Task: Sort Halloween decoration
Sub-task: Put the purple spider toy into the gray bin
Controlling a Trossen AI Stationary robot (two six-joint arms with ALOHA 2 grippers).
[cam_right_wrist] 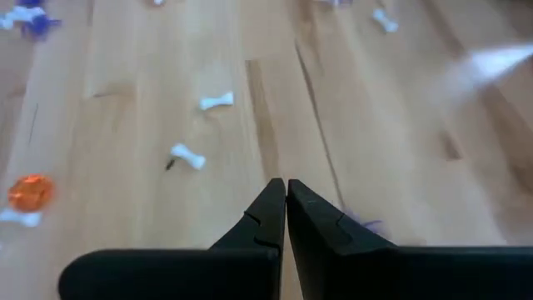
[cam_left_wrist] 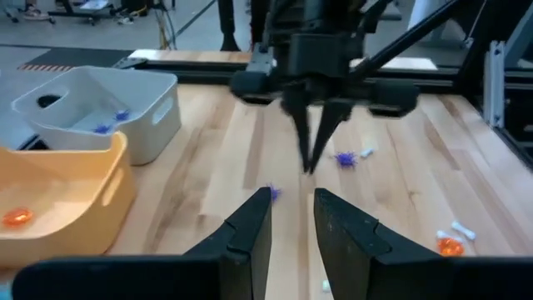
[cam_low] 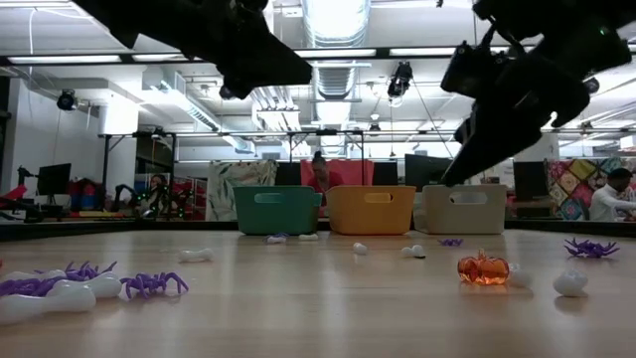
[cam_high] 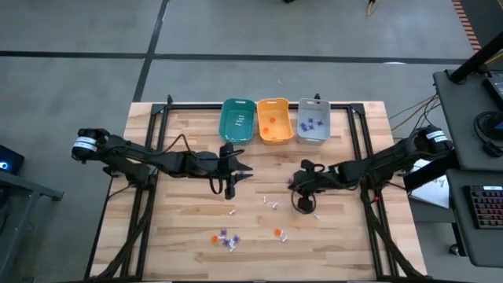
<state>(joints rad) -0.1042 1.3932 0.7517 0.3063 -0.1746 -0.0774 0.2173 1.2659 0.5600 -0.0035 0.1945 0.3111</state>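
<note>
Halloween decoration lies scattered on the wooden table: white bones point(cam_high: 271, 203), purple spiders point(cam_high: 227, 240), orange pumpkins point(cam_high: 277, 232). My right gripper point(cam_high: 291, 186) hangs shut above mid-table, its tips point(cam_right_wrist: 286, 196) together with nothing seen between them. A purple spider point(cam_left_wrist: 346, 158) lies on the wood just beside it, and its legs point(cam_right_wrist: 365, 223) show behind one finger. My left gripper point(cam_left_wrist: 291, 208) is to the table's left of it, open and with nothing between its fingers. In the low view my right gripper point(cam_low: 449, 181) is clear of the tabletop.
Three bins stand in a row at the far edge: teal point(cam_high: 236, 120), orange point(cam_high: 274, 120) with two pumpkins inside, grey point(cam_high: 313, 120) with purple spiders inside. Black frame rails point(cam_high: 357, 134) run along the table's sides. Bones, spiders and pumpkins lie between the arms and the near edge.
</note>
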